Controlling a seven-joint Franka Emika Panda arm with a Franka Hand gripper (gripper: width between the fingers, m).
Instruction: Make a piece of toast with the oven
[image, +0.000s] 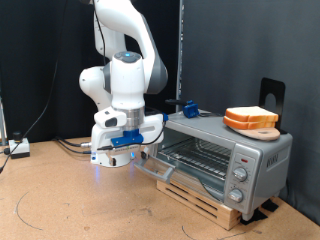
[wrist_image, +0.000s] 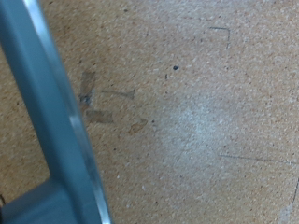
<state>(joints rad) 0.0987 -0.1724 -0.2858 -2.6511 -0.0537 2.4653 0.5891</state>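
The gripper (image: 143, 152) hovers at the open door of the oven (image: 222, 158); its fingers are spread. The piece of toast (image: 251, 118) sits on the oven's top (stacked with its twin). A jolt there could topple it.

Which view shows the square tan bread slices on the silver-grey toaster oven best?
The exterior view: the square tan bread slices lie stacked on a round wooden board atop the silver-grey toaster oven. The wrist view shows none of them, only speckled tabletop and a grey-blue bar.
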